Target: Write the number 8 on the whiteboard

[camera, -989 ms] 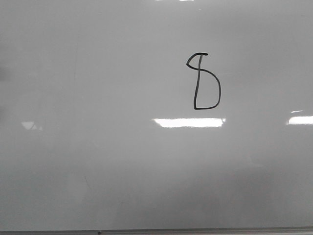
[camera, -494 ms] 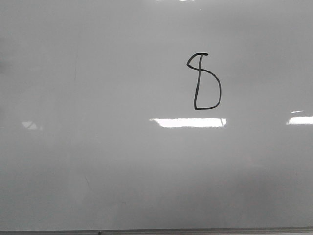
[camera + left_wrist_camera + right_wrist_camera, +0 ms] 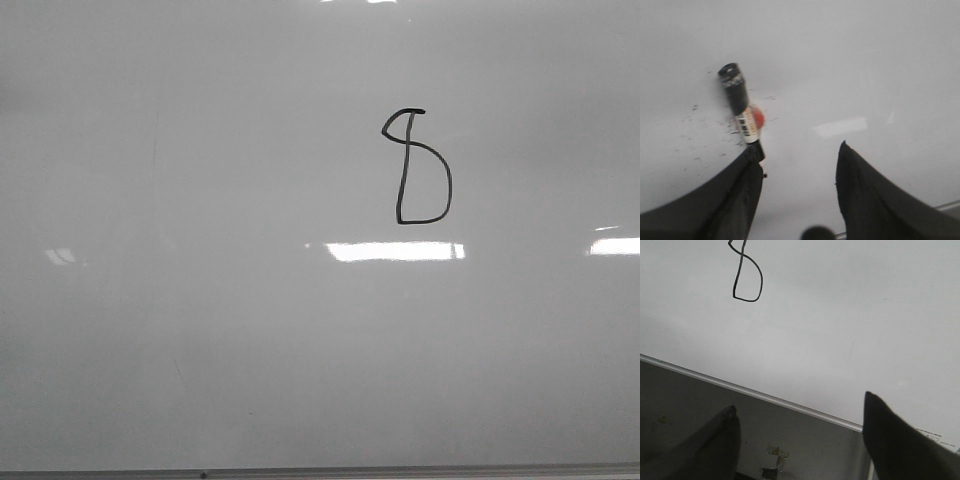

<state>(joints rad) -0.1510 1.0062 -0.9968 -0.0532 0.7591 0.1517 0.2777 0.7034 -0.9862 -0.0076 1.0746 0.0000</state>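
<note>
Two claws show, one per wrist view, none in the front view. The left gripper (image 3: 800,155) has its fingers part open, yet one marker (image 3: 741,108) stands against its one finger, tip outward toward the whiteboard (image 3: 850,60); whether that finger grips it cannot be told. A red spot sits just beside the marker's barrel. Only this view shows the marker and dark specks (image 3: 710,135) on the board around it. The right gripper (image 3: 800,412) is released, holding nothing, its fingers over the board's frame edge (image 3: 755,392). One number 8 (image 3: 746,275) lies on the whiteboard, well apart from the right claw. The front view shows it whole, with bright reflections (image 3: 395,251) just below it.
</note>
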